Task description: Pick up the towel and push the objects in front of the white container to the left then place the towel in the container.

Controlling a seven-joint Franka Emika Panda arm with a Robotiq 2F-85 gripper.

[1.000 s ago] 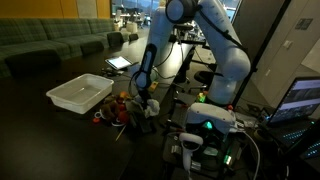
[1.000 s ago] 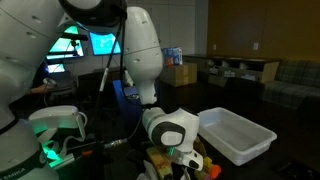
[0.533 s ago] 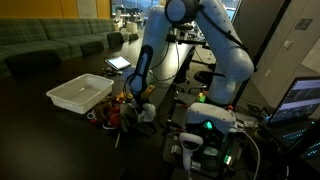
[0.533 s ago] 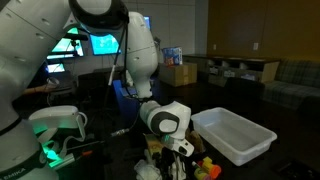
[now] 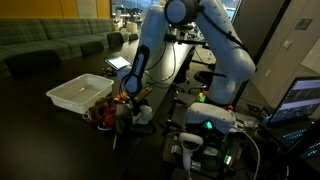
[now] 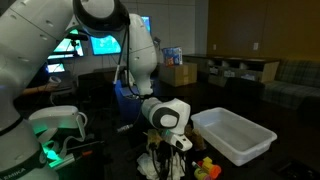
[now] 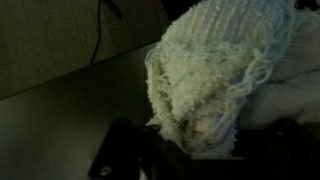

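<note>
Towel [image 7: 215,72], one, clamped in claw [image 5: 130,102], one white container [image 5: 78,94], perhaps four objects [image 5: 105,114]

You're in an office-style robotics lab, lights dim. It's an open-plan room: a green sofa [image 5: 45,42] runs along the far wall. Monitors [image 6: 100,44] glow behind the robot arm [image 5: 215,45], and a laptop [image 5: 305,98] is open beside the rig. Cardboard boxes [image 6: 181,73] are stacked near the wall. A green-lit control box [image 5: 208,125] and loose cables [image 5: 245,150] sit by the dark tabletop [image 5: 40,115]. No kitchen or home fittings show.
</note>
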